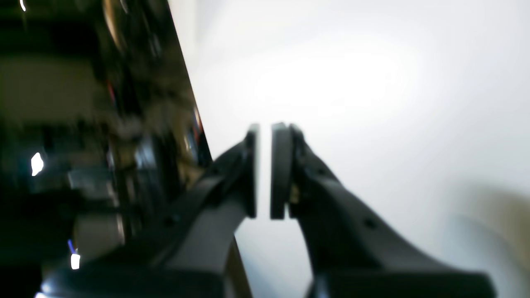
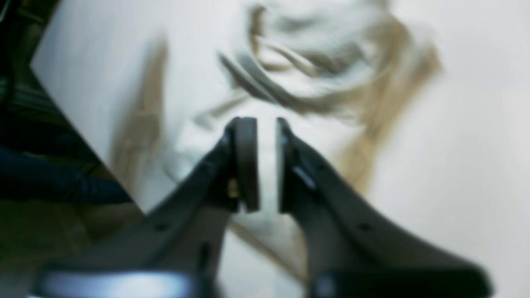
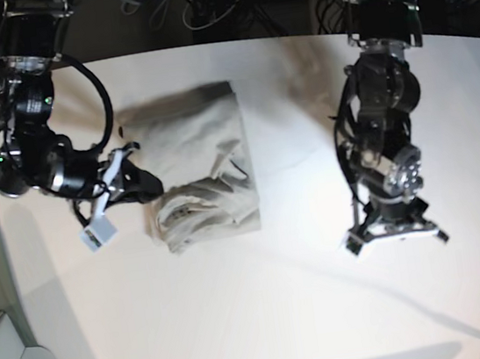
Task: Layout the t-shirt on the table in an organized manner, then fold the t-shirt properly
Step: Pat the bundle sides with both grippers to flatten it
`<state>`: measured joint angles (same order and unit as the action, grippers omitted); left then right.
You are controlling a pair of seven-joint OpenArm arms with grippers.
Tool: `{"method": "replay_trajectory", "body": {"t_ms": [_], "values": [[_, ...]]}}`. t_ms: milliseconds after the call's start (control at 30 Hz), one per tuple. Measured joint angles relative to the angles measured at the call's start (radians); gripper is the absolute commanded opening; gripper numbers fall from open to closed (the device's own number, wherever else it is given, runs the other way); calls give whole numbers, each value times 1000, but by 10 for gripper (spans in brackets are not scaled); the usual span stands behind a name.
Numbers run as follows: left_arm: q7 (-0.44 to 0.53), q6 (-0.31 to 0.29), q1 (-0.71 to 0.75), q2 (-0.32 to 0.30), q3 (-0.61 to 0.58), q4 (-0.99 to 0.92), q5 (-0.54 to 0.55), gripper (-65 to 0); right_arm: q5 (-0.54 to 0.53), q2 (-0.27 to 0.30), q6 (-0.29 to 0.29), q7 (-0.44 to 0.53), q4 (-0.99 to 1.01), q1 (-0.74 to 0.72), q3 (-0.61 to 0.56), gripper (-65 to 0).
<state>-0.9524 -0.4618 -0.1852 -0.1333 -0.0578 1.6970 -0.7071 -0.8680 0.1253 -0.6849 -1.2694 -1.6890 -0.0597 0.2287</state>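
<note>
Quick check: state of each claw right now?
Left claw: closed, holding nothing, above the bare table.
Right claw: closed, empty, over the t-shirt.

Soft, creased cloth t-shirt (image 3: 198, 163) on a smooth, seemingly matt table (image 3: 266, 309).

Right tool (image 2: 267, 165) nearly closed over blurred t-shirt (image 2: 327, 74)

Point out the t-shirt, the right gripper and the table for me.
t-shirt (image 3: 207, 162), base view, middle of the crumpled cloth.
right gripper (image 2: 267, 165), right wrist view, midway between its fingers.
table (image 3: 284, 315), base view, bare white top near the front.
</note>
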Motion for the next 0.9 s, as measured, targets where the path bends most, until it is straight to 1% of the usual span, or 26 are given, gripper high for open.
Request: {"method": "replay_trajectory", "body": {"t_ms": [100,133,167,267,400,533,633,733,767,833,900], "values": [[-7,-3,56,2,109,38,-2,-648,2,-35,0,-2,5,14,-62,-650],[-8,-3,67,3,140,50,-5,-648,-7,-43,0,13,24,20,-81,-650],[-8,-3,76,3,164,58,-7,-648,-8,-45,0,49,53,25,-98,-650],[-2,-2,106,3,205,75,-8,-648,2,-29,0,140,141,57,-137,-650],[-1,-3,140,5,208,76,0,-648,7,-5,0,197,234,99,-200,-650],[6,-3,128,11,208,76,-4,-648,-7,26,1,289,286,110,-266,-650],[6,-3,123,47,208,75,-5,-648,-10,43,1,336,335,119,-294,-650],[-5,-3,100,98,207,74,16,-648,-22,52,0,351,359,121,-309,-650],[-16,-3,89,119,209,76,43,-648,-22,53,0,352,359,120,-309,-650],[-8,-2,81,156,209,82,107,-648,-22,53,0,351,359,119,-309,-650],[-48,-3,84,215,209,94,156,-648,-22,57,0,354,359,119,-310,-650]]}}
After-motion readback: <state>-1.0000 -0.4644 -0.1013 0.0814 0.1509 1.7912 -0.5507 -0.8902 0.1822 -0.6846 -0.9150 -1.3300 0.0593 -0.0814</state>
